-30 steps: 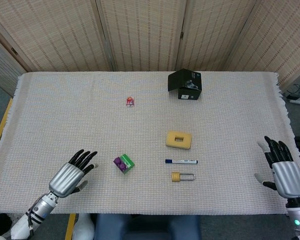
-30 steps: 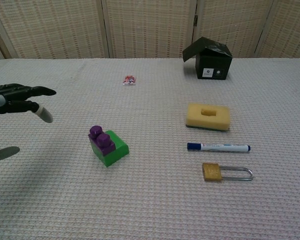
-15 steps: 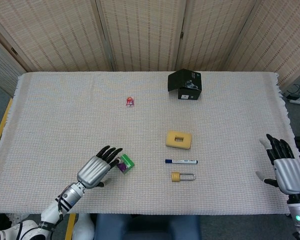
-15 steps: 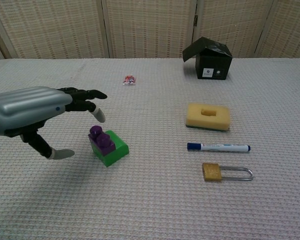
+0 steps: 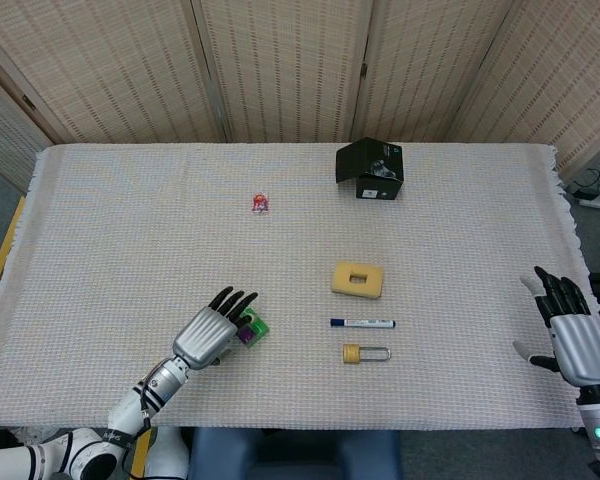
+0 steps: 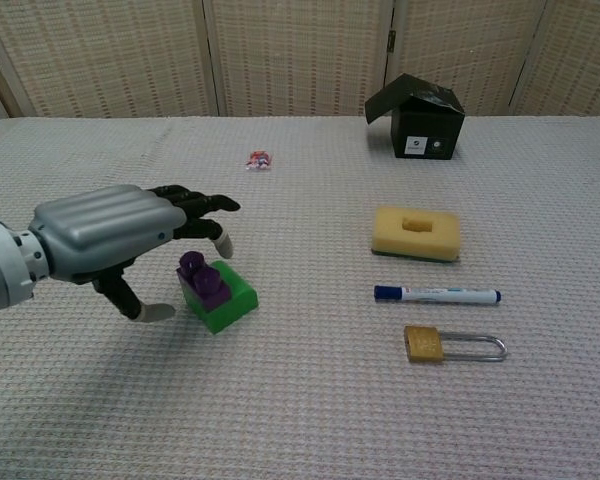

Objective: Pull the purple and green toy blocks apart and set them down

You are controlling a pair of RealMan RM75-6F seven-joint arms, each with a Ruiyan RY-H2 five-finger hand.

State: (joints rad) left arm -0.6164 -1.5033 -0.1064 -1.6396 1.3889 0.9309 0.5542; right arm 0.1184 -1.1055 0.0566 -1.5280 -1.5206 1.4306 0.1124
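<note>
The purple block (image 6: pixel 202 277) sits plugged onto the green block (image 6: pixel 225 299) on the cloth near the table's front; in the head view the joined pair (image 5: pixel 251 328) peeks out beside my left hand. My left hand (image 6: pixel 115 235) (image 5: pixel 212 333) hovers over and just left of the blocks, fingers spread above them and thumb low at their left side, holding nothing. My right hand (image 5: pixel 570 330) stays far off at the table's right edge, fingers apart and empty; the chest view does not show it.
A yellow sponge (image 6: pixel 416 232), a blue marker (image 6: pixel 437 295) and a brass padlock (image 6: pixel 452 345) lie right of the blocks. A black box (image 6: pixel 417 118) stands at the back, and a small wrapped candy (image 6: pixel 258 160) lies behind the blocks.
My left hand has travelled rightward across the cloth until its fingers reach over the joined blocks. The blocks have not shifted. The right hand barely moved.
</note>
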